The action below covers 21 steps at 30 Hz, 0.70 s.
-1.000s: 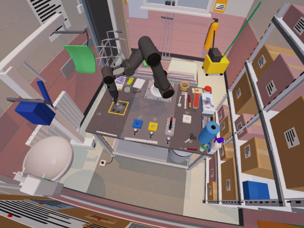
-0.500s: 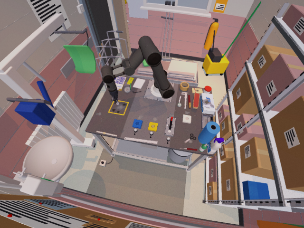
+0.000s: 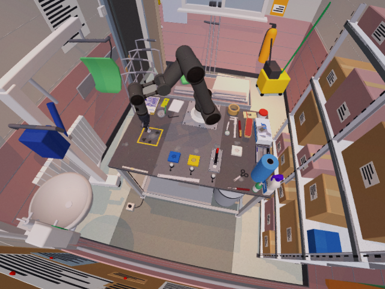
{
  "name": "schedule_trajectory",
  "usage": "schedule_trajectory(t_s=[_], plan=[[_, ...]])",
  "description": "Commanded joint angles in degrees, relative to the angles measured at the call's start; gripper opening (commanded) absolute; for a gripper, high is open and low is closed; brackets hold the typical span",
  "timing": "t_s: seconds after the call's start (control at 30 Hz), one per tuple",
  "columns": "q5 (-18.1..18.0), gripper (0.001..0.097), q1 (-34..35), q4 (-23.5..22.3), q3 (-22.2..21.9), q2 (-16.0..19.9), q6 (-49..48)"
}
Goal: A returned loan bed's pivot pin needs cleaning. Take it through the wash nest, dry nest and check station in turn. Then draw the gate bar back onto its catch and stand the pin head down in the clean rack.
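On the left of the dark worktable a yellow-outlined square (image 3: 150, 137) marks a patch of the top. The small pale pivot pin (image 3: 148, 130) stands at the square's far edge, held in my closed gripper (image 3: 146, 127), which points straight down over it. Along the table's front stand a blue nest block (image 3: 174, 156) and a yellow nest block (image 3: 193, 160), each with a hole on top. To their right lies a grey plate with the gate bar (image 3: 216, 158), red at its far end. A white square block (image 3: 237, 151) sits further right.
A tall shelf rack of cardboard boxes (image 3: 329, 161) fills the right side. On the table's right part lie a tape roll (image 3: 233, 109), hand tools (image 3: 240, 127), a blue paper roll (image 3: 264, 167) and scissors (image 3: 242, 174). A yellow mop bucket (image 3: 272, 79) stands behind.
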Motion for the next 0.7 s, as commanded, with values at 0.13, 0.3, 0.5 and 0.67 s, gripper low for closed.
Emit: schedule_trajectory(t_s=[0.13, 0.3, 0.5, 0.67], plan=[[0.88, 0.0080, 0.00, 0.00, -0.61, -0.45, 0.00], [2.76, 0.0080, 0.00, 0.00, -1.75, -1.21, 0.00], [6.20, 0.0080, 0.00, 0.00, -3.96, -2.44, 0.00], [9.66, 0.0080, 0.00, 0.00, -6.37, -3.49, 0.00]])
